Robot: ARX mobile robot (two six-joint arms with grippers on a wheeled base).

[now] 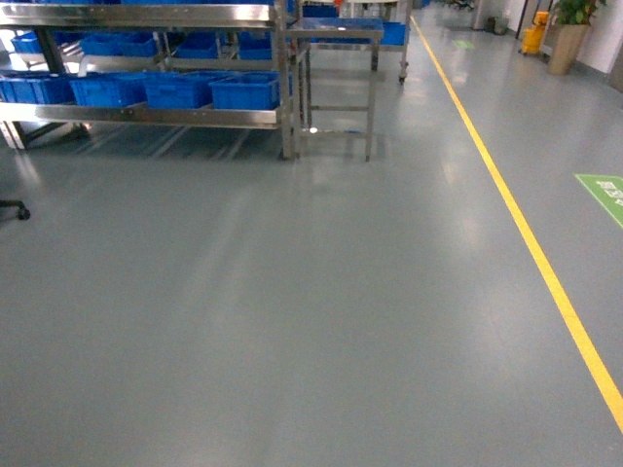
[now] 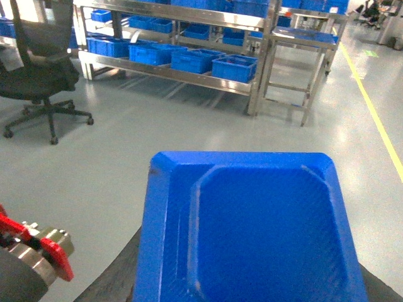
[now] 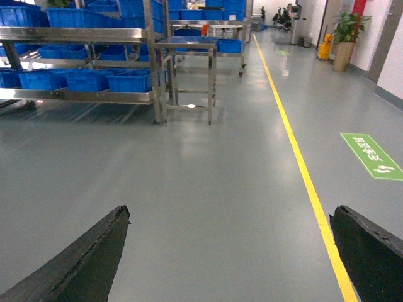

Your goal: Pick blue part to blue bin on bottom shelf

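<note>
Two black fingers (image 3: 82, 264) of the right gripper (image 3: 230, 251) stand wide apart over bare floor (image 3: 208, 189). Left gripper holds the blue part (image 2: 252, 233), which fills its view. Blue part seen; bottom shelf (image 1: 146, 115) far off.

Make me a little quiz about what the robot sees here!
1. True or false: the right gripper is holding something.
2. What colour is the floor line? A red, B yellow, C white.
3. Fill in: in the left wrist view, a black office ___ stands on the floor.

Key: 1 false, its fingers are apart with only floor between them. 2 B. 3 chair.
</note>
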